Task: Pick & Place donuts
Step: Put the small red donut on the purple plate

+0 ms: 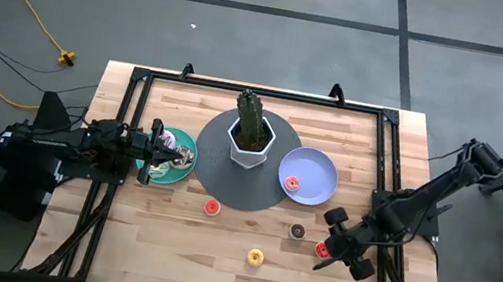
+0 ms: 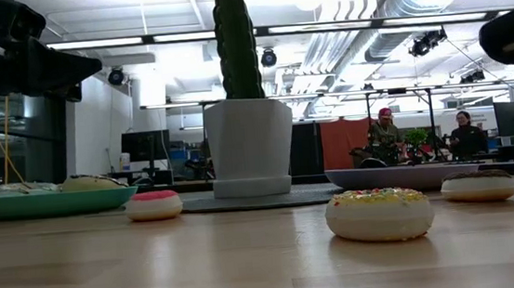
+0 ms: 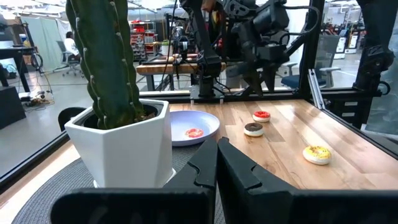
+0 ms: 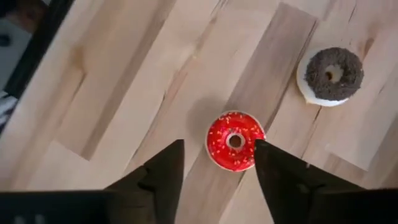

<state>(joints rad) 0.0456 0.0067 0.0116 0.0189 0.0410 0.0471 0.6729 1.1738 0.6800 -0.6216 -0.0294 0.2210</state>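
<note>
Small toy donuts lie flat on the wooden table: a red one (image 1: 321, 249), a chocolate one (image 1: 298, 231), a yellow one (image 1: 255, 256) and an orange-red one (image 1: 212, 208). Another rests on the lavender plate (image 1: 319, 172), and several sit on the teal plate (image 1: 182, 173). My right gripper (image 4: 219, 155) is open and hangs above the red donut (image 4: 235, 141), one finger on either side of it, clear of it. My left gripper (image 3: 217, 163) is shut and empty, held level above the teal plate (image 2: 38, 202), pointing toward the cactus pot.
A cactus in a white pot (image 1: 250, 141) stands on a round grey mat (image 1: 234, 189) at the table's middle, between the two plates. A black frame (image 1: 139, 83) runs round the table's edges. Bare wood lies along the near edge. People sit in the room beyond the table.
</note>
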